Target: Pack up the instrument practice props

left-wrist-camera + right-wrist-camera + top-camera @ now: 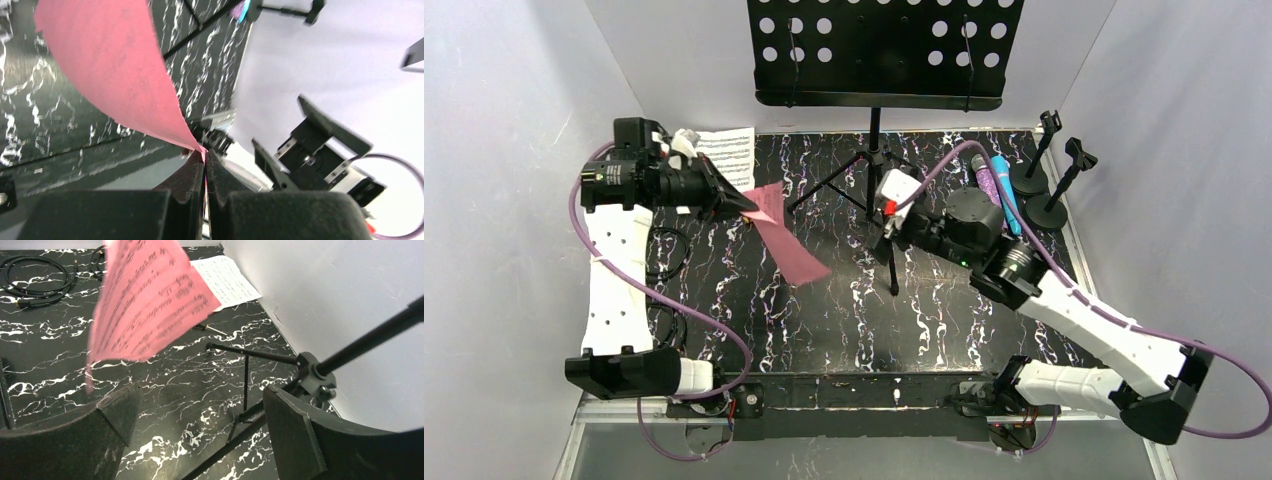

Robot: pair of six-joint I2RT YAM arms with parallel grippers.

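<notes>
My left gripper (746, 204) is shut on one corner of the pink music sheet (790, 243), which hangs curved above the table; the wrist view shows that corner pinched at the fingertips (205, 156). The white music sheet (729, 155) lies flat at the back left. My right gripper (200, 410) stands open and empty above the table, near the tripod's legs, facing the pink music sheet (145, 305). The purple microphone (986, 182) and the blue microphone (1006, 195) lie at the back right, partly hidden by the right arm. Two mic holders (1030, 178) (1051, 208) stand next to them.
The tall black stand with its perforated plate (884, 45) rises at the back centre, its tripod legs (864, 170) spread over the table. A coiled black cable (664, 262) lies at the left under my left arm. White walls close in on three sides.
</notes>
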